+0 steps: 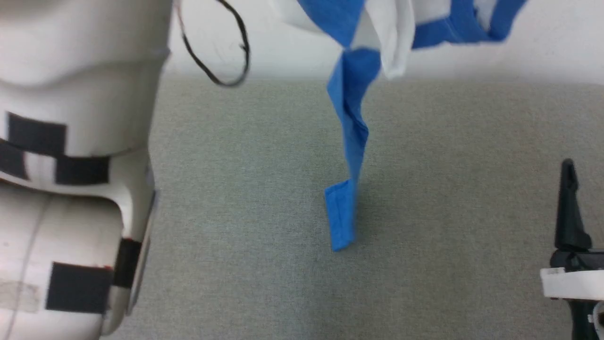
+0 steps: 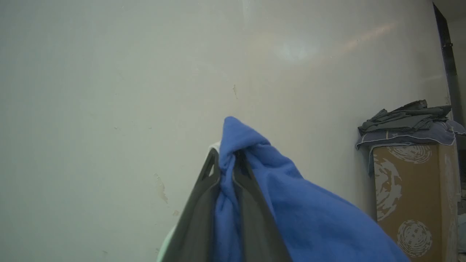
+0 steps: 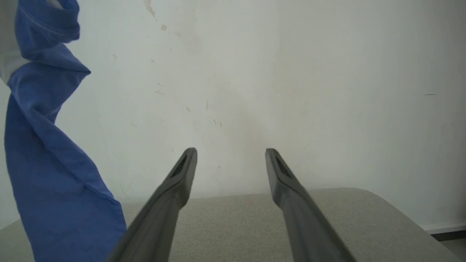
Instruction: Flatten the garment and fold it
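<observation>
The garment, white with bright blue sleeves, hangs in the air above the grey table. One twisted blue sleeve dangles down, and its cuff touches the tabletop. My left gripper is shut on a bunch of blue fabric, holding the garment up. My pale left forearm stands at the left of the head view. At the lower right my right gripper is open with nothing between its fingers, well above the table. The hanging sleeve is to its left, apart from it.
A pale wall stands behind the table. A black cable loops near my left arm. A cardboard box topped with folded grey cloths stands by the wall in the left wrist view. The table's rounded far corner lies ahead of my right gripper.
</observation>
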Available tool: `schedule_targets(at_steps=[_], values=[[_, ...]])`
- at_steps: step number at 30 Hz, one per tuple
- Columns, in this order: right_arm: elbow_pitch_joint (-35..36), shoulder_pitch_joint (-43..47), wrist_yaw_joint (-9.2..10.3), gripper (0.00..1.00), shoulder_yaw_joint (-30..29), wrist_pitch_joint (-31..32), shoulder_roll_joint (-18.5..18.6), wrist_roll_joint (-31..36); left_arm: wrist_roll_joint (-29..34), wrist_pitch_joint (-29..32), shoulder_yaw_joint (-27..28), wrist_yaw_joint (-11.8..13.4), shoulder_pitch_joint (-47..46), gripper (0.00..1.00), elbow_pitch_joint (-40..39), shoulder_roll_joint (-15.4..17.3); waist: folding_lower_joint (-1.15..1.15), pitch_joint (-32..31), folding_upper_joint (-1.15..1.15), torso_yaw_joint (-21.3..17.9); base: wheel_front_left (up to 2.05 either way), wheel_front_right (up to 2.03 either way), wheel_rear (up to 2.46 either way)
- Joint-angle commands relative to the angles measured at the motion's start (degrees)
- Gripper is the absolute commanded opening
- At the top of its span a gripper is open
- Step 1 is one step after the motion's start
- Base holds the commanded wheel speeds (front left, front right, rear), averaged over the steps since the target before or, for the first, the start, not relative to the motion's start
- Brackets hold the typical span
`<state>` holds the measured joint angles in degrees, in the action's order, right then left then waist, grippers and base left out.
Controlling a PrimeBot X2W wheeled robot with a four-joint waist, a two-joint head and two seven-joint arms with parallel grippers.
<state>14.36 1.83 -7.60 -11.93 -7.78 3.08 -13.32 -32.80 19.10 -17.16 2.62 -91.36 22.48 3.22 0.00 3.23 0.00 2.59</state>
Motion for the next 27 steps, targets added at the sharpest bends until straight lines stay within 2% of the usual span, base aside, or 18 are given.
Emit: schedule_targets(at_steps=[1,7,12,16,18,21,27], values=[[0.09,0.05,0.11,1.00,-0.92,-0.44,-0.20,-0.50,-2.02,-0.55,-1.70,0.30,2.86,0.00,-0.46,-0.27,0.00,0.53,0.00,-0.80,0.00,0.00,0.00],[1.36,-0.57,0.11,1.00,-4.73,-0.46,-0.20,-0.35,-10.80,-3.93,-12.38,4.15,14.15,0.00,-4.82,-0.33,0.00,1.31,0.00,-1.55,0.00,0.00,0.00],[1.81,-1.79,0.11,1.00,-4.41,-0.24,-0.20,-0.62,-13.65,-7.64,-20.01,6.31,26.02,0.00,-8.16,-0.33,0.00,3.33,0.00,-3.17,0.00,0.00,0.00],[1.51,-2.65,0.11,1.00,-3.46,-0.28,-0.20,-1.45,-15.50,-12.87,-25.15,8.83,35.25,0.00,-10.14,-0.34,0.00,5.60,0.00,-4.47,0.00,0.00,0.00],[1.19,-3.09,0.11,1.00,-2.76,-0.25,-0.20,-1.83,-15.09,-15.90,-27.94,10.03,39.43,0.00,-8.91,-0.34,0.00,6.81,0.00,-5.11,0.00,0.00,0.00],[1.13,-3.42,0.11,1.00,-2.13,-0.26,-0.20,-2.07,-14.65,-18.88,-30.34,10.31,43.25,0.00,-6.35,-0.34,0.00,7.95,0.00,-5.67,0.00,0.00,0.00],[1.39,-3.78,0.11,1.00,-1.93,0.36,-0.20,-1.42,-16.58,-22.38,-35.77,10.41,49.89,0.00,4.94,-0.34,0.00,10.05,0.00,-6.02,0.00,0.00,0.00]])
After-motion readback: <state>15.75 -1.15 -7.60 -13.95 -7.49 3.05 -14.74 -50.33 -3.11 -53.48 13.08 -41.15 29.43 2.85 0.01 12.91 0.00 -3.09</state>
